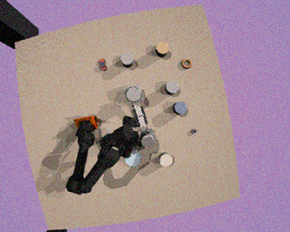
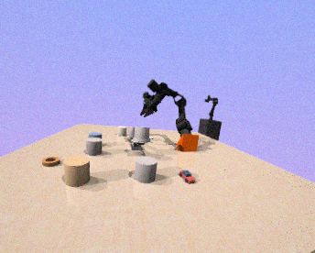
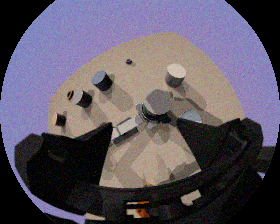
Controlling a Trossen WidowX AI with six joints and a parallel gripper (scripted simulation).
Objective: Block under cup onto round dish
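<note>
One grey cup (image 1: 134, 94) (image 2: 142, 134) stands on the far end of the balance (image 1: 139, 116) (image 3: 126, 128). The identical cup (image 1: 148, 140) (image 3: 159, 101) stands on the other end, beside the dish. The round pale blue dish (image 1: 132, 159) (image 3: 191, 117) lies on the table, partly covered by the arm in the top view and with no cup above it. My gripper (image 2: 145, 113) (image 3: 145, 123) is open and empty, high above the balance, with the dish-side cup ahead between its fingers in the wrist view. An orange block is visible by my arm's base. I cannot tell which way the beam tilts.
A white cylinder (image 1: 166, 160) (image 3: 176, 75) stands near the dish. A blue cylinder (image 1: 180, 108) and grey cylinder (image 1: 171, 86) stand beside the balance. Farther off are another grey cylinder (image 2: 146, 170), a tan cylinder (image 2: 77, 171), a ring (image 2: 50, 161) and a toy car (image 2: 187, 176).
</note>
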